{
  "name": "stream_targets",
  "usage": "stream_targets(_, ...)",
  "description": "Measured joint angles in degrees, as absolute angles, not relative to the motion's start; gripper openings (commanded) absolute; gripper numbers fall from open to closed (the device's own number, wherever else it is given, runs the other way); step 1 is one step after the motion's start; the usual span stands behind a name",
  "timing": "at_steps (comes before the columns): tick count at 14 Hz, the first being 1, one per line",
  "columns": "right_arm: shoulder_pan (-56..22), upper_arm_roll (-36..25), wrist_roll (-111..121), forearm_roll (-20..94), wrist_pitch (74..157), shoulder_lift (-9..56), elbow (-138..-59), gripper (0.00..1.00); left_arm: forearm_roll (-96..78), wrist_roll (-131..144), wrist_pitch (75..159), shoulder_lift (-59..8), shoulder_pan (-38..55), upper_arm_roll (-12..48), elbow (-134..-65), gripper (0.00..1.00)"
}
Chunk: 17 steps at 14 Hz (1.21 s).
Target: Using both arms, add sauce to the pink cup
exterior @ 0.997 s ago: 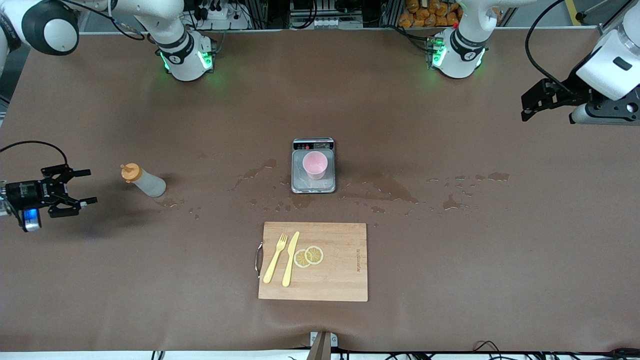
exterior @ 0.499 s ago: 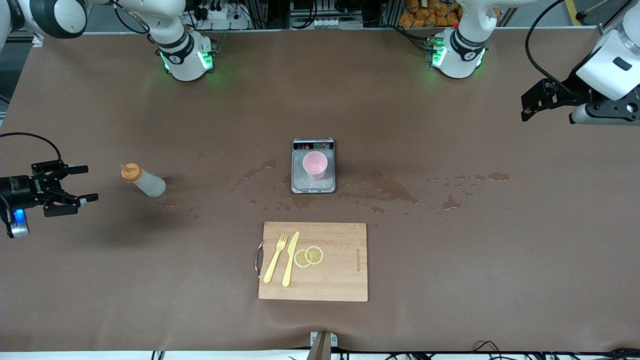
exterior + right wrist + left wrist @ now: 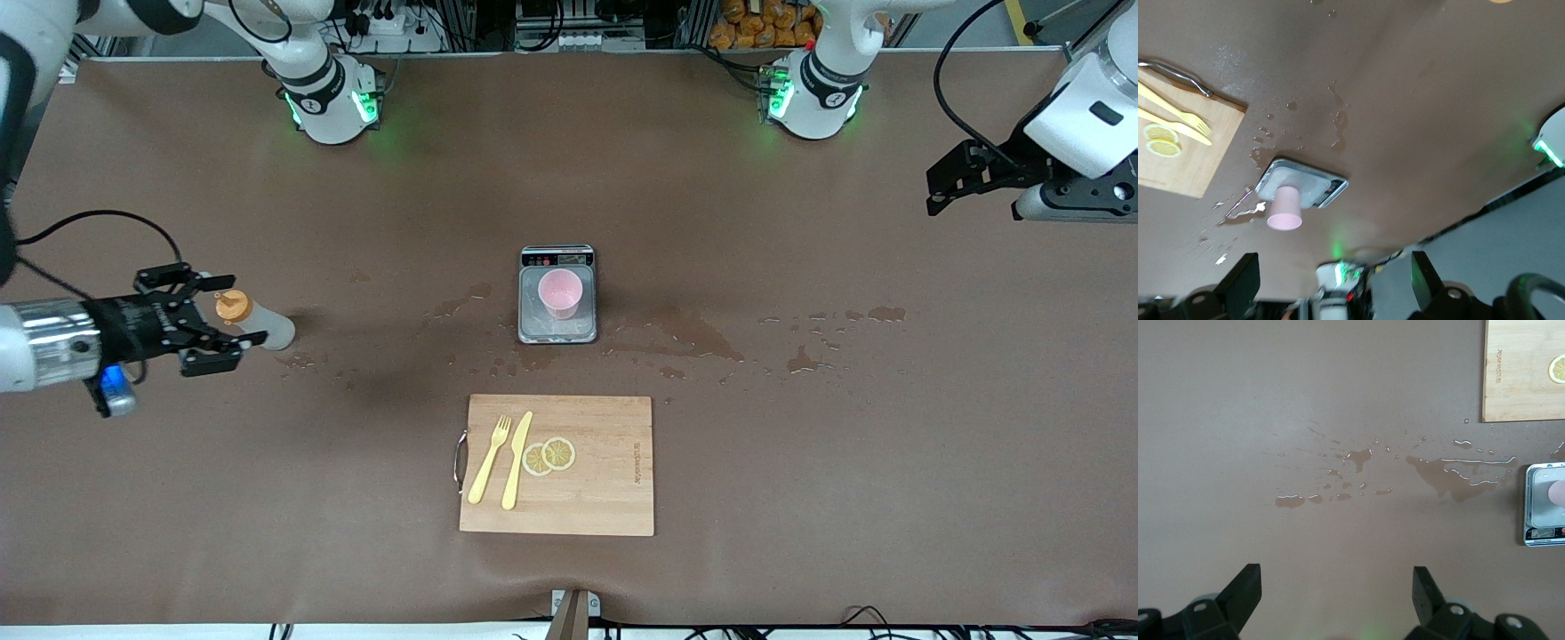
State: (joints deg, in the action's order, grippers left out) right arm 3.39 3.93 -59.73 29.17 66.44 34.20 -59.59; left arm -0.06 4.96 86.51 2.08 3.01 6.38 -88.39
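The right gripper is high in the air near the table's edge at the right arm's end, its fingers spread wide and closed on nothing; whether it is coming to the sauce bottle or leaving it cannot be told. The pink cup stands upright on the scale at the table's middle, probably so the added sauce can be weighed. The left gripper waits, jaws apart and empty, over the table's edge at the left arm's end. Wet patches spread beside the scale. Whether the cup holds sauce cannot be made out, and the scale's display is unreadable.
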Motion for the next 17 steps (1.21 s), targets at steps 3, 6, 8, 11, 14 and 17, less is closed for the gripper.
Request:
stream_targets(3, -2.0, 3.9, -59.6, 26.3, 68.8, 32.5, -59.6, 1.00, -0.1, 5.0, 86.5, 2.1, 3.0, 6.4, -88.4, 1.00)
stream_targets(6, -0.5, 3.2, -40.7, 16.8, 69.6, 30.2, -59.4, 1.00, -0.1, 4.9, 86.5, 2.1, 3.0, 6.4, -88.4, 1.00)
stream_targets(8, 0.4, 3.0, -28.9, 11.5, 70.7, 26.9, -60.4, 1.00, -0.1, 4.9, 86.6, 2.1, 3.0, 6.4, -88.4, 1.00)
stream_targets(11, 0.0, 3.2, -23.4, 8.4, 79.4, 19.5, -70.8, 1.00, -0.1, 4.9, 86.6, 2.1, 3.0, 6.4, -88.4, 1.00)
stream_targets(14, -0.2, 3.2, -14.4, 7.1, 93.0, 9.4, -89.6, 1.00, -0.1, 4.9, 86.6, 2.1, 3.0, 6.4, -88.4, 1.00)
stream_targets(17, 1.4, 2.8, -9.6, 7.1, 99.6, 2.7, -100.9, 1.00, -0.1, 4.9, 86.6, 2.1, 3.0, 6.4, -88.4, 1.00)
